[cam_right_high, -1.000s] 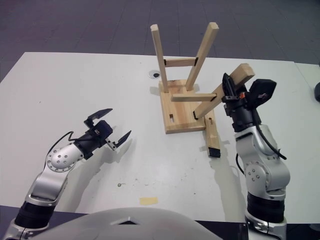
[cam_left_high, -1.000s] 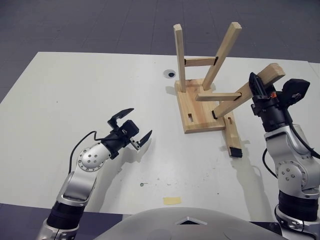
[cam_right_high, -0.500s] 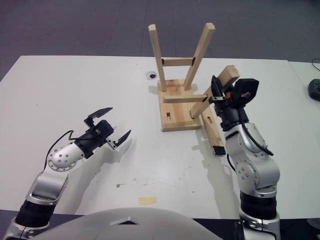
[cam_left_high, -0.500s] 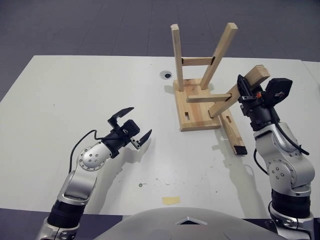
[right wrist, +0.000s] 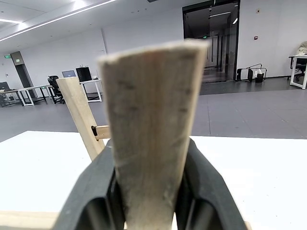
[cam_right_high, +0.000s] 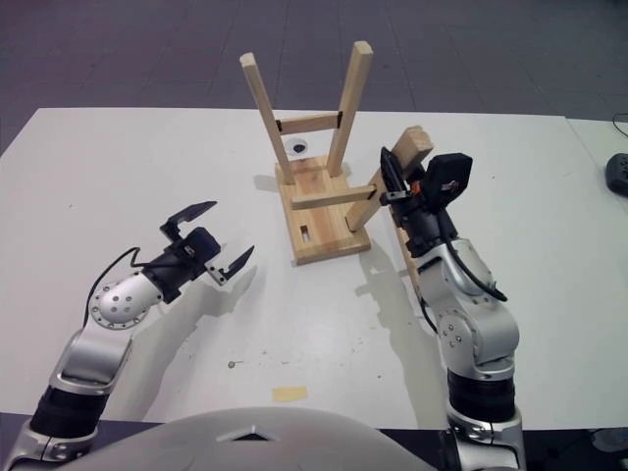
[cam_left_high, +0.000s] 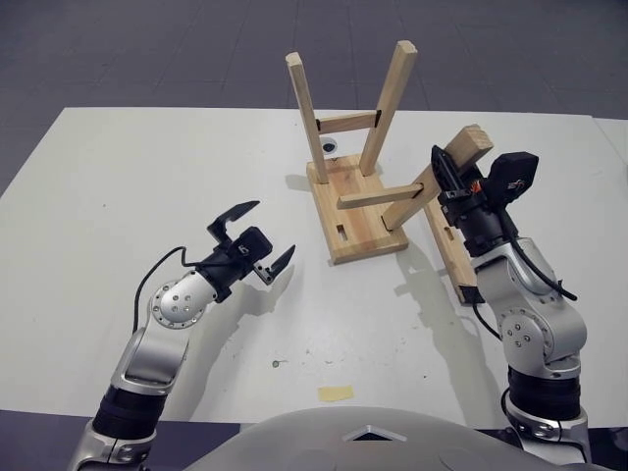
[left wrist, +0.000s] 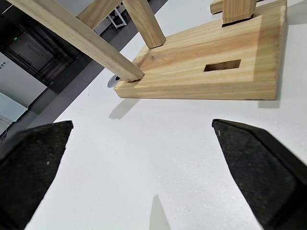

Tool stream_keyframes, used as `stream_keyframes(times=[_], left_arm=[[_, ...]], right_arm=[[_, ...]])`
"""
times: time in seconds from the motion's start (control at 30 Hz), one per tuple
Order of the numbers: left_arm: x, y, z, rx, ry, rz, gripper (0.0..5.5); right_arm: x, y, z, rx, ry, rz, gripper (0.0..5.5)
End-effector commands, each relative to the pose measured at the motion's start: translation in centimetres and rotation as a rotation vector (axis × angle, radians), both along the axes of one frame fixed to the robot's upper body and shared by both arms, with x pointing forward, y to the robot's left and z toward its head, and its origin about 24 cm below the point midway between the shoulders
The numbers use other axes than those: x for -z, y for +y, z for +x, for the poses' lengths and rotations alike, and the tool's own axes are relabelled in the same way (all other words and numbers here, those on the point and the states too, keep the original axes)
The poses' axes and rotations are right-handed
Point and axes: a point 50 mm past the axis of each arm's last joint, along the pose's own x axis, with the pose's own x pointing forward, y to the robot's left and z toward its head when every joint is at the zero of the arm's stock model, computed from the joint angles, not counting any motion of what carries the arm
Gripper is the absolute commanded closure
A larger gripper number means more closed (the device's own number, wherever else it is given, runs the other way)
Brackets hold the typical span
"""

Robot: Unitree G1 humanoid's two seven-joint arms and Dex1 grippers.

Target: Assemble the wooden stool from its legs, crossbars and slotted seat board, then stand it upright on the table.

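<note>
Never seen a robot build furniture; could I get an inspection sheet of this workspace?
Surface: white table, grommet hole behind the board.
Job's things: board flat, two legs and a crossbar standing in it; third leg tilted; fourth leg lying beside the board.
Clutter: tape scrap, dark speck.
Hands: left hand open above the table; right hand shut on third leg.
Cables: black cable on each arm.
Surroundings: dark floor, office desks.

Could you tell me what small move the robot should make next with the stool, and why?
Probably bring the open left pincer across to steady the seat board. The right pincer is shut on a tilted leg at the board's edge, and the board lies unheld on the table, so pressing the leg in might slide it.
</note>
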Motion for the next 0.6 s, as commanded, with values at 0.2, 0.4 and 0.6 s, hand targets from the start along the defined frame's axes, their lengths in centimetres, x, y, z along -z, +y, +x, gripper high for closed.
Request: stream_keyframes(times=[0.2,0.4,0.6], left_arm=[[-0.7,0.9,1.0,-0.011,-0.019,0.016,0.10],[-0.9,0.8,1.4,0.000,-0.019,0.008,0.10],[-0.7,0.8,1.1,-0.011,-0.008,-0.003,0.10]], right_arm=[[-1.5,0.4,0.5,-0.003,-0.048,0.065,3.14],[-5.2,-0.2,1.0,0.023,-0.181,0.185,2.24],[-10.7,-4.1,1.3,0.170,-0.376,0.386,1.25]])
